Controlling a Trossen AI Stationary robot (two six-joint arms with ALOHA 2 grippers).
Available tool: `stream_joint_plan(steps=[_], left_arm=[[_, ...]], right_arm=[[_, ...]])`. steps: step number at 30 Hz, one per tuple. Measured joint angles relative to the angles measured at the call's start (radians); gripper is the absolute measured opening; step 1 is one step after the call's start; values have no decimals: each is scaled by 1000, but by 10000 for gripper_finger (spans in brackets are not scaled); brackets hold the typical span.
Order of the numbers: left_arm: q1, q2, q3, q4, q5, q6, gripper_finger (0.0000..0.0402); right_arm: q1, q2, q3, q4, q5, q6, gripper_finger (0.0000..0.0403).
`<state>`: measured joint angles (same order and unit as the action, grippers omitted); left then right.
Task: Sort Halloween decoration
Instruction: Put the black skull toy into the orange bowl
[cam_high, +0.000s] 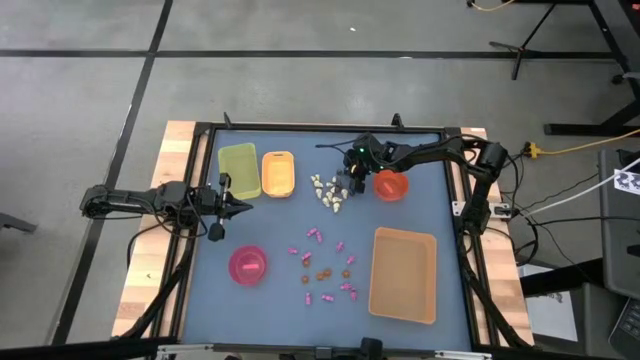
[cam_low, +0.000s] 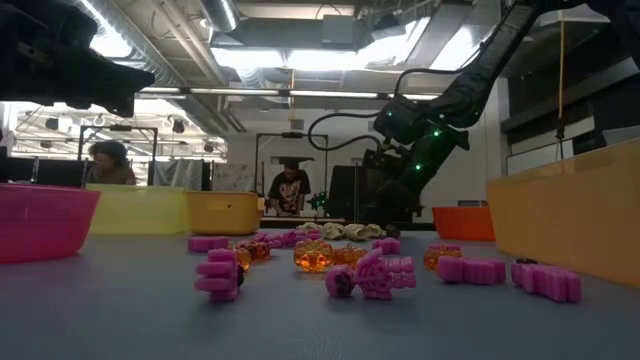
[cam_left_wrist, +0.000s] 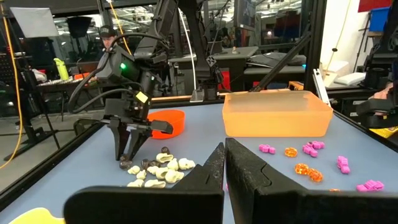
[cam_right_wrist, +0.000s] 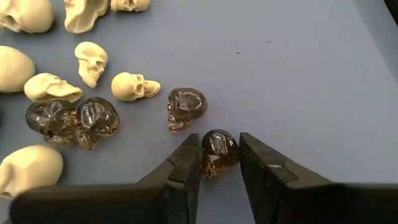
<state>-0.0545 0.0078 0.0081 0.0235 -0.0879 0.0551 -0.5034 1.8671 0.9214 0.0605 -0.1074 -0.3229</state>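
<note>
1. A dark grey skull (cam_right_wrist: 218, 152) lies on the blue bench (cam_right_wrist: 323, 74), at the edge of the cream skulls (cam_high: 328, 192) beside the red bowl (cam_high: 390, 185).
2. The right gripper (cam_right_wrist: 219, 163) brackets it narrowly, fingers apparently just touching.
3. The left gripper (cam_high: 243, 208) waits closed near the green tray (cam_high: 238, 167).

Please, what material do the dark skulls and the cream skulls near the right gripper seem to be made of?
The dark skulls look like translucent smoky plastic or resin with a glossy finish: light spots shine on them and the mat shows faintly through. One sits between the fingers of the right gripper. The cream skulls look opaque and matte, probably plastic too; they show soft shading and no sharp highlights.
</note>
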Motion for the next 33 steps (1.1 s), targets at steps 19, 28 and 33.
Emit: stream_joint_plan(steps=[19, 28, 33], left_arm=[[0, 0, 0, 0, 0, 0, 0], [0, 0, 0, 0, 0, 0, 0], [0, 0, 0, 0, 0, 0, 0]], right_arm=[[0, -21, 102, -178, 7, -13, 86], [0, -30, 376, -697, -3, -25, 86], [19, -30, 516, -975, -9, -24, 86]])
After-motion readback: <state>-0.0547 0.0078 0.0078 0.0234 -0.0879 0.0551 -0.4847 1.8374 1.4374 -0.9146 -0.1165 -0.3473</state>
